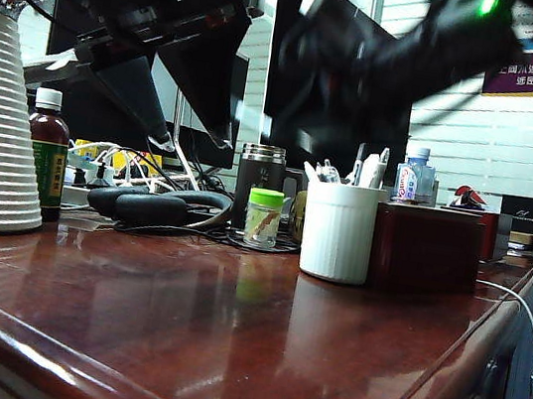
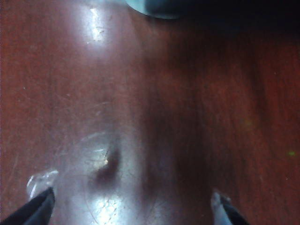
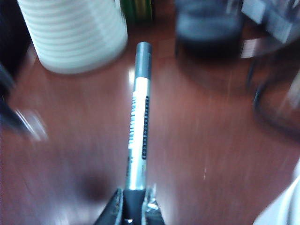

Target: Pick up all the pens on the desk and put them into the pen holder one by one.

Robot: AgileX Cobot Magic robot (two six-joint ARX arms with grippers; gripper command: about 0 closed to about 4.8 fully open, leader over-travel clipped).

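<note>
Dim room, backlit from far windows. Glossy table (image 1: 226, 334): broad glare and reflections. Right arm smeared by motion blur; right wrist view streaked, left wrist view soft, shadowed.

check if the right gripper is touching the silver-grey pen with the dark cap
Touching. The right wrist view shows the right gripper shut on one end of the silver-grey pen, which sticks out over the reddish-brown wooden desk.

The right gripper (image 3: 136, 199) is cut off by the frame edge, so only its fingertips show, pinched on the pen (image 3: 139, 122). In the outside view that arm is a dark smear. The left gripper (image 2: 133, 206) shows only two tips.
</note>
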